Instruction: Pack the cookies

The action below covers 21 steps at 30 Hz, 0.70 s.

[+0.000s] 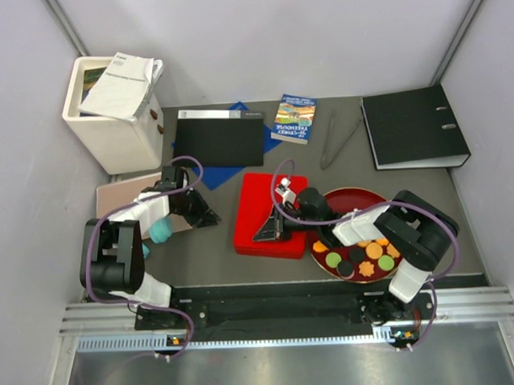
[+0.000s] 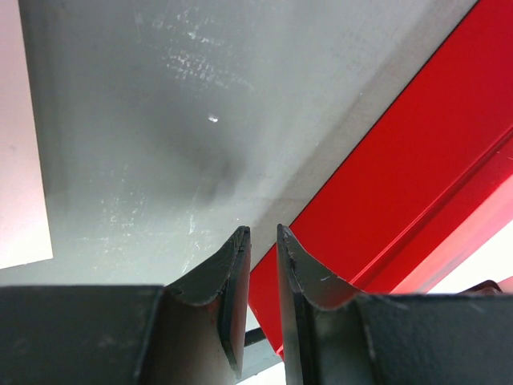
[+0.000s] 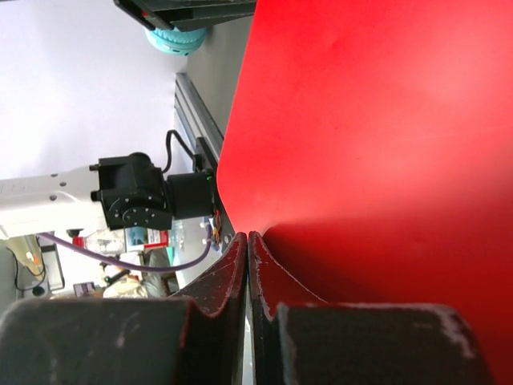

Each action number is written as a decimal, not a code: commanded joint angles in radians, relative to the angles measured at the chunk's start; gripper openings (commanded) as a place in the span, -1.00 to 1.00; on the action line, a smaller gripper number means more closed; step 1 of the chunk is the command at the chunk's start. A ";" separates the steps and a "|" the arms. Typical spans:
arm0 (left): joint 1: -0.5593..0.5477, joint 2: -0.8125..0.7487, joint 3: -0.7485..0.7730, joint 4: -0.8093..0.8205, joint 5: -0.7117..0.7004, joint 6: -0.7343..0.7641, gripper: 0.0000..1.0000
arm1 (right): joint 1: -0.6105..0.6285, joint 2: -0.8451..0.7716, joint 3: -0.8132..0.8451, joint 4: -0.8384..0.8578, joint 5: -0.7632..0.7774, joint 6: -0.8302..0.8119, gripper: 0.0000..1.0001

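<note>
The cookies [image 1: 366,258], round discs in green, black and orange, lie on the near half of a round red plate [image 1: 358,195] at the right. A closed red box [image 1: 266,211] sits in the middle, and its lid fills the right wrist view [image 3: 377,120]. My right gripper [image 1: 267,232] is shut with nothing between the jaws, its tips [image 3: 248,237] at the lid's near left edge. My left gripper [image 1: 204,216] hangs low over the grey table just left of the box [image 2: 417,160]. Its fingers [image 2: 263,234] stand a narrow gap apart and are empty.
A pink notebook [image 1: 126,197] and a teal object [image 1: 161,230] lie by the left arm. At the back are a white bin with papers [image 1: 110,105], a black folder [image 1: 219,136] on blue cloth, a book [image 1: 293,118], tongs [image 1: 335,139] and a black binder [image 1: 413,125].
</note>
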 commanded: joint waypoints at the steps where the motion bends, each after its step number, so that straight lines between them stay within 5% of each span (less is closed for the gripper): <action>1: 0.000 0.014 0.042 0.036 0.026 0.011 -0.49 | -0.004 0.036 -0.013 -0.003 -0.022 -0.026 -1.00; 21: -0.018 -0.005 0.195 0.004 0.055 -0.040 -0.42 | -0.029 0.075 0.025 -0.107 -0.030 -0.072 -1.00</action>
